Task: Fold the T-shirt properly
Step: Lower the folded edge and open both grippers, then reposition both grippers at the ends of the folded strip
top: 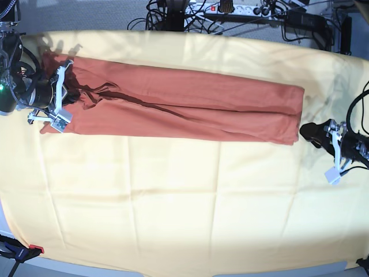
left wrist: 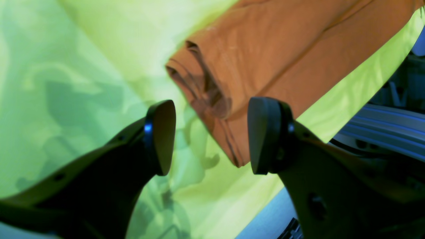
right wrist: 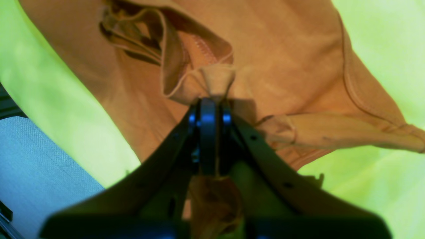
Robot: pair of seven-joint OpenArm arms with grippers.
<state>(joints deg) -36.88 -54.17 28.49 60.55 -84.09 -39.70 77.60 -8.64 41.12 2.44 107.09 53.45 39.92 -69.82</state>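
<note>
Currently, step in hand: the T-shirt [top: 184, 107] is already narrowed into a long band, sides folded in, so the crosswise fold, end over end, looks like the stage now beginning.
T-shirt position: it lies stretched across the far half of the yellow cloth [top: 173, 202], running from the right arm's side to the left arm's side in the base view.
Right gripper [right wrist: 209, 99]: its jaws are pressed together on a bunched pinch of rust fabric at the neck end, near the collar seam; the fabric puckers up between the tips in the right wrist view.
Left gripper [left wrist: 212, 136]: its jaws stand wide apart with nothing between them, hovering just off the hem end; the layered edge of the shirt sits ahead of the open tips in the left wrist view.
Left grip target: the stacked layers at the hem corner, judging by how the folds show there.
Next move calls for: the left arm likely needs to advance and close over all the layers, so both ends can be carried together.
Risk: catching only the top layer, or the cloth beneath.
</note>
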